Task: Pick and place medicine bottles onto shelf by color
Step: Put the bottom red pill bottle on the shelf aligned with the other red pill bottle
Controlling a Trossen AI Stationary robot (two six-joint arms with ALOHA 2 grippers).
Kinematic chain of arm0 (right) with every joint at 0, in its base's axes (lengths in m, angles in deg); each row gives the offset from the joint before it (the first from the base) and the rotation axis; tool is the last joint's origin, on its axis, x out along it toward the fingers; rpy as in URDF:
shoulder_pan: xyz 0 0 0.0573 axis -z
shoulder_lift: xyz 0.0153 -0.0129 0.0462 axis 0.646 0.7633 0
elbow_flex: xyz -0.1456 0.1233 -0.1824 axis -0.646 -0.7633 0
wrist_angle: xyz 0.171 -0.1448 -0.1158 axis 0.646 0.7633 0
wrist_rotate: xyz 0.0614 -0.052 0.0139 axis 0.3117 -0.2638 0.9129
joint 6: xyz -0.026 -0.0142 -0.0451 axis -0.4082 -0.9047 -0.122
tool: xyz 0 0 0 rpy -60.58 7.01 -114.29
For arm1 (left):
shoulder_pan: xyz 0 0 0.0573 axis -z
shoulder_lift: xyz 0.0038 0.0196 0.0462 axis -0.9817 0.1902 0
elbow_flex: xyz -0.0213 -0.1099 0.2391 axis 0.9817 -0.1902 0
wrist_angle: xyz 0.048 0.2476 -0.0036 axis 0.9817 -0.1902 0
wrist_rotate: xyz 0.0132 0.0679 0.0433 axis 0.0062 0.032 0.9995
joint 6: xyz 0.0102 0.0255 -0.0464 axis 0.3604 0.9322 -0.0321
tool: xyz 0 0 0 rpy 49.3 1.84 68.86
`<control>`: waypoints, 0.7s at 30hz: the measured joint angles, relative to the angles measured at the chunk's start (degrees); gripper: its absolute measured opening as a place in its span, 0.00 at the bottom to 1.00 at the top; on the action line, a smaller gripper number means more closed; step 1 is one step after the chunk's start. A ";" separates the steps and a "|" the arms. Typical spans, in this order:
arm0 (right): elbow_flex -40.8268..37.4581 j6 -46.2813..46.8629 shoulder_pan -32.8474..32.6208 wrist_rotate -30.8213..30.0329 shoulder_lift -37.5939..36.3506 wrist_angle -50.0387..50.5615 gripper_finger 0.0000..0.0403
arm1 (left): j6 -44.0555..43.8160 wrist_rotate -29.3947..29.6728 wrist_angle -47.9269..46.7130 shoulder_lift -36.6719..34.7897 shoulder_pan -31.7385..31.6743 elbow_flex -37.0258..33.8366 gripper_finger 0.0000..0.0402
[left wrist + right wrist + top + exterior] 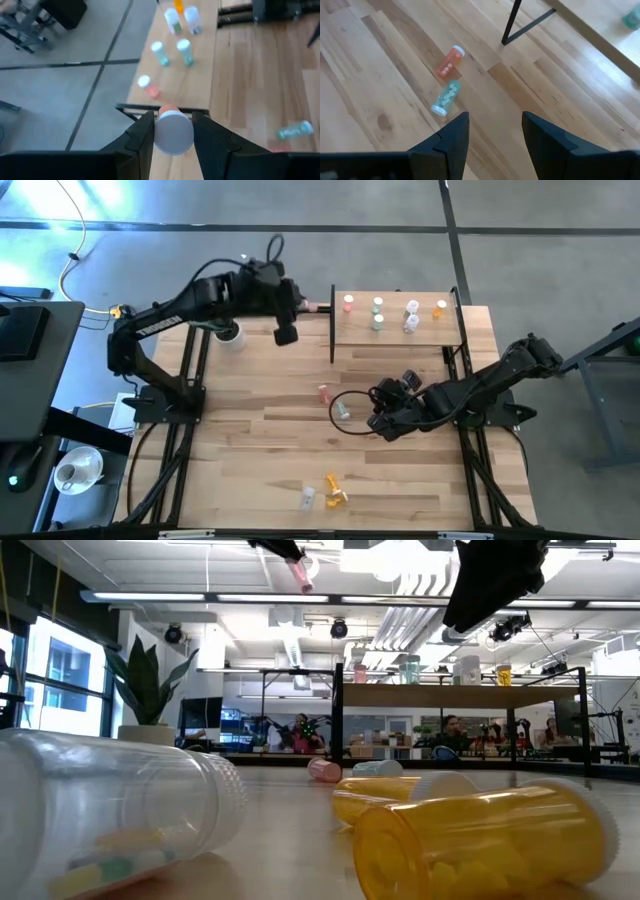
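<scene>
Pink bottle point(172, 131) is clamped in the left gripper point(173, 134) right now. In the left wrist view its white cap faces the camera and both dark fingers point(141, 134) press against its sides, so that claw is closed only as far as the bottle's width. From above, the left gripper point(303, 306) sits just off the left end of the shelf point(395, 340), and the bottle pokes out toward the shelf's edge. The low view catches the same pink bottle point(299, 575) hanging up high, tilted, well above the table.

On the shelf there are already a few standing: a pink one point(348, 304) nearest the left end, two green ones point(378, 314) next to it, two clear ones point(411, 315) after that, and an orange one point(439, 309) toward the right end.

The right gripper point(382, 415) is low over the middle of the table point(250, 460), below the shelf. Its fingers point(454, 134) are spread apart with nothing between them, just bare wood. Right ahead of it lie a green bottle point(446, 98) and a pinkish-orange bottle point(449, 61) on their sides, close together with their ends almost touching. In the high view those are the red one point(324, 393) and the green one point(342, 411) just left of the claw.

Down at the near edge of the table, a clear bottle point(307, 497) and two orange bottles point(334, 489) lie on their sides, bunched up. The low view has them huge in the foreground: clear one point(110, 810) on the left, orange ones point(480, 845) on the right.
</scene>
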 joint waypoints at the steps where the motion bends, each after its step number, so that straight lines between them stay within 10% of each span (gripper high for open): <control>1: 0.00 0.00 -0.28 0.01 0.00 0.00 0.43 | 0.20 -0.07 0.15 0.48 -0.34 1.03 0.27; 21: 0.00 0.00 -1.43 -0.39 0.02 -0.13 0.43 | -7.20 -7.46 -5.26 26.22 -2.72 24.45 0.27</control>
